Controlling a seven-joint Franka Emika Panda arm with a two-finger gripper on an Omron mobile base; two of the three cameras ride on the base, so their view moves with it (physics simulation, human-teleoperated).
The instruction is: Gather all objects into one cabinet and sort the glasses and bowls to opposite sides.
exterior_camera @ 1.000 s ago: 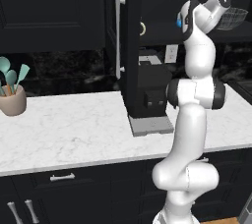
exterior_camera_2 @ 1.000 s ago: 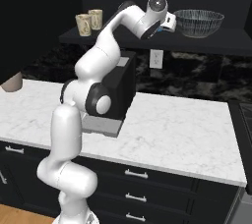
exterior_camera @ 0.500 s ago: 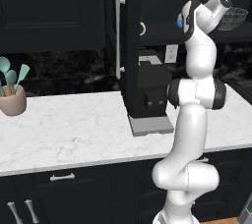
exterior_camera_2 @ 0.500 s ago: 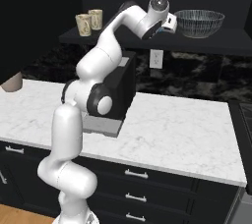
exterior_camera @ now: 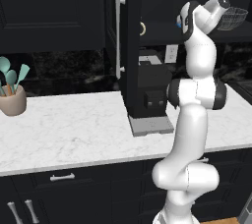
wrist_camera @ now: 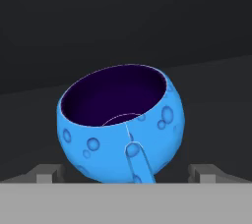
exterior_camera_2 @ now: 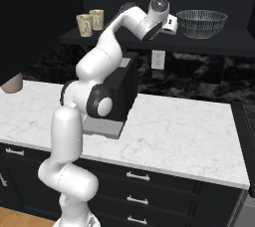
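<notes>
Hand view: the blue cup [wrist_camera: 120, 122], tilted, its dark inside showing and its handle turned toward the camera, lies between the two fingertips [wrist_camera: 45, 173] of the claw [wrist_camera: 123, 175], which stand wide apart on either side, not touching it. Right base view: the claw [exterior_camera_2: 172, 23] is level with the cabinet [exterior_camera_2: 149, 39] shelf, just beside the see-through bowl [exterior_camera_2: 201, 23]; two cream mugs [exterior_camera_2: 90, 22] stand at the shelf's far left. Left base view: the open door [exterior_camera: 129, 46] carries a silver bar handle [exterior_camera: 117, 31].
</notes>
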